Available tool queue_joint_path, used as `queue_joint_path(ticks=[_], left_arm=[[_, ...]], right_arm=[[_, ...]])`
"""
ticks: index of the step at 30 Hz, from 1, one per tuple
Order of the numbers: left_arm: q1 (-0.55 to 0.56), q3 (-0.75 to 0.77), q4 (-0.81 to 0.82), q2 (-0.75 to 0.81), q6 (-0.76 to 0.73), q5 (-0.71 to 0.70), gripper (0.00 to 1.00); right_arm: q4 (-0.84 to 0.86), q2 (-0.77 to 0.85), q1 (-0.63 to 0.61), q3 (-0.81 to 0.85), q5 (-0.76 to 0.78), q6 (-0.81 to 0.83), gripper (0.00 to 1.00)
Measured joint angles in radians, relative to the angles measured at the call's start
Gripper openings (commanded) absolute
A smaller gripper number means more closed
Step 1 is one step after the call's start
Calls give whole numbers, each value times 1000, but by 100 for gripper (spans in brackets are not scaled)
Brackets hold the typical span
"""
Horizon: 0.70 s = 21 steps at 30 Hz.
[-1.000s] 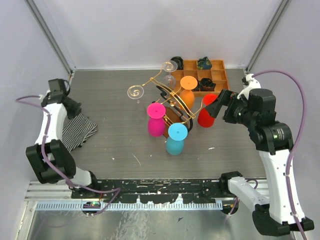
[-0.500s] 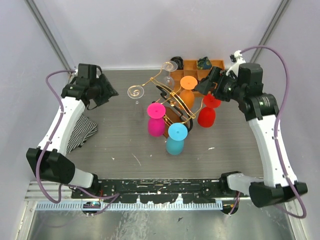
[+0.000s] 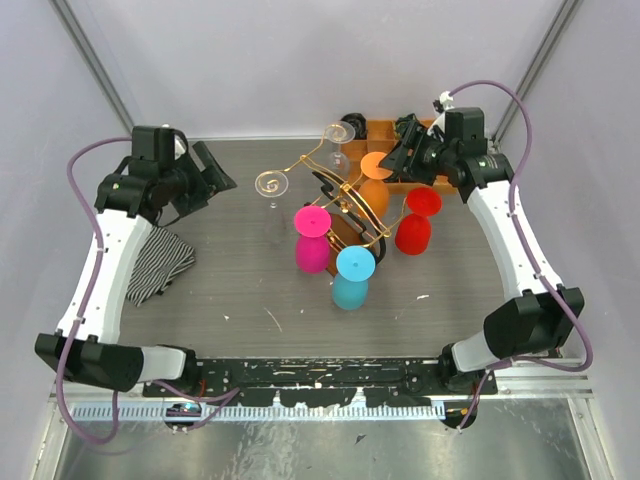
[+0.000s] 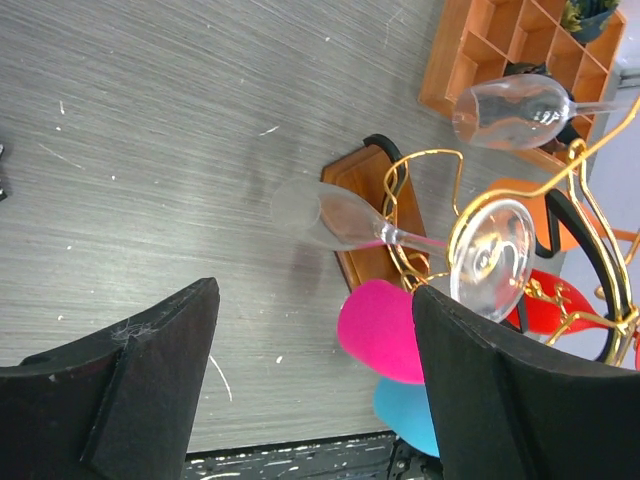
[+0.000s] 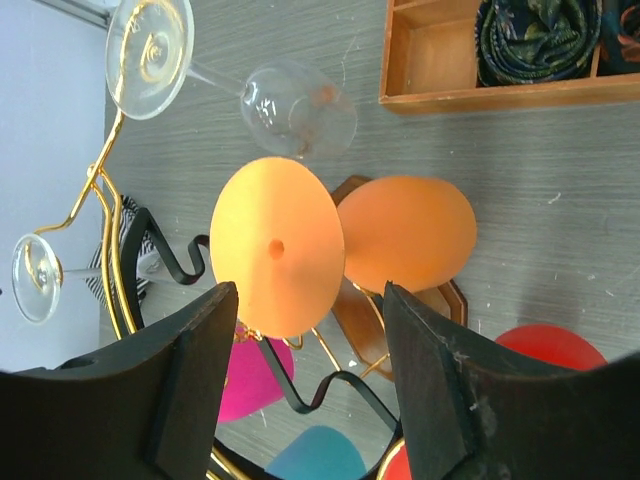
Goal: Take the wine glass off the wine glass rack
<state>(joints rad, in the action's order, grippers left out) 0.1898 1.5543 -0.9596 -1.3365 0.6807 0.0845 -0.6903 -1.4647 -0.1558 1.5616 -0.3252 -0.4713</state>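
Wine glass rack (image 4: 365, 180), table centre, carries six inverted glasses: two clear glasses (image 3: 270, 186), pink glass (image 3: 312, 222), blue glass (image 3: 355, 262), orange glass (image 3: 376, 166), red glass (image 3: 422, 201). One wooden tray (image 5: 470, 92) behind; one compartment holds a dark patterned bundle (image 5: 535, 40). Left gripper (image 4: 312, 300): jaws apart, empty. Right gripper (image 5: 310, 290): jaws apart either side of the orange glass's foot, not clamped

Looking down past the left gripper (image 4: 315, 330), black fingers (image 4: 150, 380) spread wide over grey table (image 4: 150, 150). Beyond, hung tilted on the gold wine glass rack (image 4: 362, 200): a clear wine glass (image 4: 325, 215), a second clear glass (image 4: 510, 110) near the orange-brown tray (image 4: 465, 60), plus a pink glass (image 4: 385, 330), blue glass (image 4: 410, 415) and red glass (image 4: 545, 300).
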Motion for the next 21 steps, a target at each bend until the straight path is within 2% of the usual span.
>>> queue_joint_path(ticks=[2, 6, 7, 11, 14, 21], left_arm=[[0, 0, -10, 24, 0, 7, 86], [0, -6, -19, 42, 0, 14, 86], [0, -7, -23, 42, 0, 16, 86], [0, -21, -43, 41, 0, 27, 86], [0, -22, -50, 40, 0, 34, 86], [0, -22, -74, 39, -4, 37, 86]], right_arm=[[21, -13, 1, 0, -10, -3, 60], [80, -31, 1, -9, -50, -22, 43], [97, -31, 1, -17, -61, -27, 34], [137, -31, 8, -52, -84, -42, 18], [179, -30, 17, -71, -126, -66, 2], [288, -2, 55, -136, -228, -118, 1]])
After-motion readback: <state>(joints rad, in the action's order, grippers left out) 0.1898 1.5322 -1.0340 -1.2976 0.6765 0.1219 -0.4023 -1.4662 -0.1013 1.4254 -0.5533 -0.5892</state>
